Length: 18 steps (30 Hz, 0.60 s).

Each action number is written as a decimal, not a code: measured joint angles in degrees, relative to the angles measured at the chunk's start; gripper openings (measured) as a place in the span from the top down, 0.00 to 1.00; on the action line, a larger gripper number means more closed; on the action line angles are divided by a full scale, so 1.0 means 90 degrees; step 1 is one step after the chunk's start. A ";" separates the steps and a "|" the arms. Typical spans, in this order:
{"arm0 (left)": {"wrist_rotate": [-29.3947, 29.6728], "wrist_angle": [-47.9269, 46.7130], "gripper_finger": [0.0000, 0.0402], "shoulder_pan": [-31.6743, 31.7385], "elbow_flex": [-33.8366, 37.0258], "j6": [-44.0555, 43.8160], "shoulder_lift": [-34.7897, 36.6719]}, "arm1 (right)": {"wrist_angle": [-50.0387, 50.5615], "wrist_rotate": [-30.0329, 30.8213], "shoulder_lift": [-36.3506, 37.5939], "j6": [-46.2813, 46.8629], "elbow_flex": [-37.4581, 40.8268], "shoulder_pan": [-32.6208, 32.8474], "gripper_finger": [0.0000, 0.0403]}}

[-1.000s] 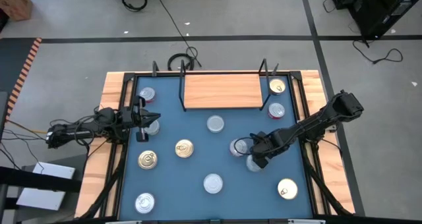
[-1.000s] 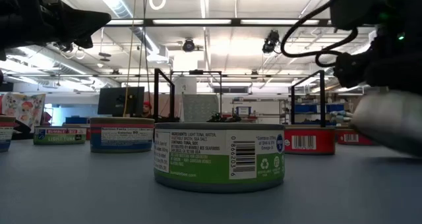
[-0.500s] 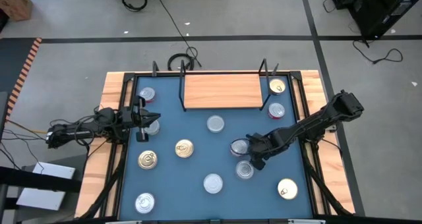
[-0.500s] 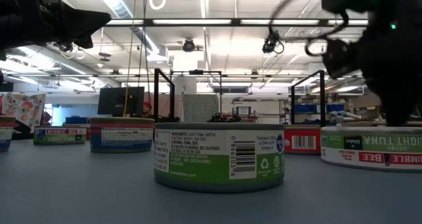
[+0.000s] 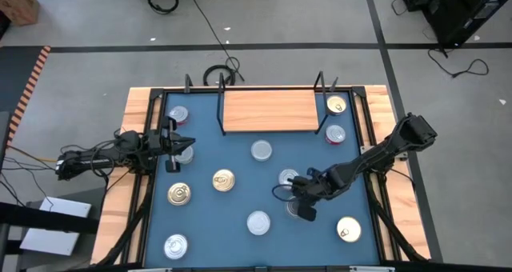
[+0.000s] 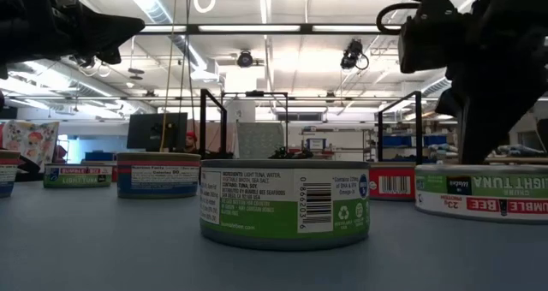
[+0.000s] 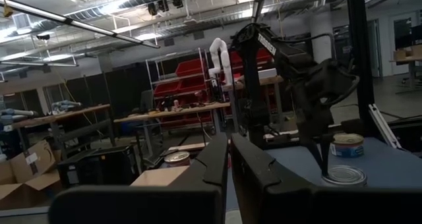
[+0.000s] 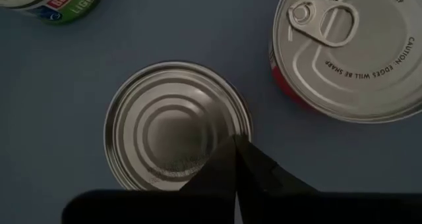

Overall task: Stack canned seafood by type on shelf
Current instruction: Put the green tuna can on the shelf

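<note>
Round tins of canned seafood lie scattered on the blue table, and the light-wood shelf [image 5: 270, 110] stands bare at the far middle. My right gripper [image 5: 307, 214] is shut and points down over a silver tin [image 8: 178, 128], whose plain ringed face is up and whose label [image 6: 484, 193] reads upside down. That tin rests flat on the table. A red-sided tin with a pull tab [image 8: 349, 49] sits right beside it. My left gripper [image 5: 180, 144] is shut and waits level at the table's left edge, holding nothing. My right gripper has its shut fingertips [image 8: 241, 159] over the ringed face of the silver tin, near that face's rim [image 8: 227, 128]. They come from above, pointing down. I cannot tell whether they touch the tin.
Gold-lidded tins [image 5: 224, 180] [image 5: 180, 194] [image 5: 348, 230] and silver ones [image 5: 262, 150] [image 5: 258, 222] dot the table. Two tins [image 5: 336, 105] [image 5: 336, 134] stand right of the shelf. A green-labelled tin [image 6: 285, 204] fills the middle of the low view. A black metal frame [image 5: 140, 128] borders the table.
A second ago the silver tin hung tilted at my right gripper; now it lies flat on the table with its label upside down. My right gripper has moved toward the table's near-left, rolled and tipped steeply downward, and now stands over the tin.
</note>
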State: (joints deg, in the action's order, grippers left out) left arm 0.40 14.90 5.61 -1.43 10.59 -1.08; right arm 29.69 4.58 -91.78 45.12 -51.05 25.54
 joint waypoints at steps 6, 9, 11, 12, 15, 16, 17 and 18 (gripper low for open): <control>0.0000 -0.0005 0.94 0.0000 0.0000 -0.0007 -0.0005 | 0.0600 0.0169 0.0181 0.0607 0.0022 -0.0080 0.97; 0.0000 -0.0007 0.94 0.0000 0.0000 -0.0011 -0.0005 | 0.1232 0.0430 0.0312 0.1191 0.0032 -0.0155 0.97; 0.0000 -0.0014 0.94 0.0000 0.0000 -0.0013 -0.0005 | 0.1743 0.0555 0.0354 0.1600 0.0040 -0.0206 0.97; 0.0000 -0.0015 0.94 0.0000 0.0000 -0.0016 -0.0008 | 0.1903 0.0563 0.0356 0.1718 0.0041 -0.0233 0.98; -0.0028 -0.0018 0.94 0.0000 0.0000 -0.0036 -0.0114 | 0.1991 0.0563 0.0360 0.1787 0.0035 -0.0269 0.98; -0.0060 -0.0027 0.94 0.0000 0.0000 -0.0039 -0.0179 | 0.2010 0.0561 0.0378 0.1748 0.0028 -0.0270 0.97; -0.0087 -0.0024 0.94 0.0000 0.0000 -0.0039 -0.0263 | 0.2080 0.0550 0.0382 0.1691 -0.0016 -0.0271 0.96; -0.0095 -0.0017 0.94 0.0000 0.0000 -0.0040 -0.0357 | 0.2173 0.0541 0.0382 0.1647 -0.0088 -0.0272 0.94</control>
State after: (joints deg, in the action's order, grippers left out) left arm -0.45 14.74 5.61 -1.43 10.23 -4.30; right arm 49.25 9.45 -88.33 59.95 -51.84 23.09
